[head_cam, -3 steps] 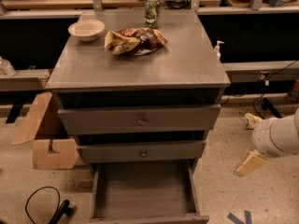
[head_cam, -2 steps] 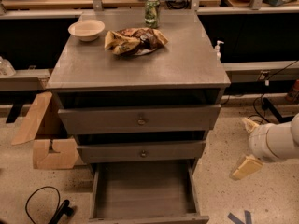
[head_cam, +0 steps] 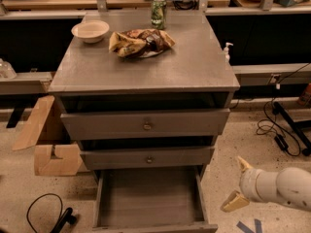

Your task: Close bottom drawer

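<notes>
The bottom drawer (head_cam: pixel 148 200) of the grey cabinet is pulled far out and shows its bare inside; its front panel lies at the lower edge of the view and its knob is out of view. My gripper (head_cam: pixel 239 183) is low on the right, just beside the drawer's right side wall. Its two tan fingers (head_cam: pixel 234 202) are spread apart with nothing between them. The white arm runs off to the right.
Middle drawer (head_cam: pixel 147 158) and top drawer (head_cam: pixel 145 124) stand slightly out. The cabinet top (head_cam: pixel 194 67) bears a bowl (head_cam: pixel 90 31), a chip bag (head_cam: pixel 140 42) and a can (head_cam: pixel 158 12). Cardboard box (head_cam: pixel 46 140) at left; cables (head_cam: pixel 282 130) at right.
My gripper and arm have moved left and down, closer to the open drawer's right side. The drawers have not moved.
</notes>
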Robot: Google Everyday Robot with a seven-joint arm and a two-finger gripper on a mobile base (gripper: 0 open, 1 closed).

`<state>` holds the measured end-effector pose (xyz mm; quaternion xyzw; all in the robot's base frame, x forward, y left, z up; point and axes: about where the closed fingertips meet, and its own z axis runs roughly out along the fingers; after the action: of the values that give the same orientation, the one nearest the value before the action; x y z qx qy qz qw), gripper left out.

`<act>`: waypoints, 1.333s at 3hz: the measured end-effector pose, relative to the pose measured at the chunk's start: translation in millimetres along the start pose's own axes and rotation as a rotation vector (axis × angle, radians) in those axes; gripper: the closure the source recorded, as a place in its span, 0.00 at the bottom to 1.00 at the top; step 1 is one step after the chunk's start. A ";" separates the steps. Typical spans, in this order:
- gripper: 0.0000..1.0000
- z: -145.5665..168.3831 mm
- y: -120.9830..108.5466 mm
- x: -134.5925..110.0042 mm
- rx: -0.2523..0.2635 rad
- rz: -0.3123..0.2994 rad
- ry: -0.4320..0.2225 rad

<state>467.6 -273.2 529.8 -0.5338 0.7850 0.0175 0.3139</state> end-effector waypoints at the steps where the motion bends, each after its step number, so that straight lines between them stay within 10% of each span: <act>1: 0.00 53.1 18.1 28.5 0.019 0.015 -0.071; 4: 0.72 118.9 55.7 66.0 -0.020 0.075 -0.130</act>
<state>461.3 -260.8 383.5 -0.5050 0.7821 0.0715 0.3580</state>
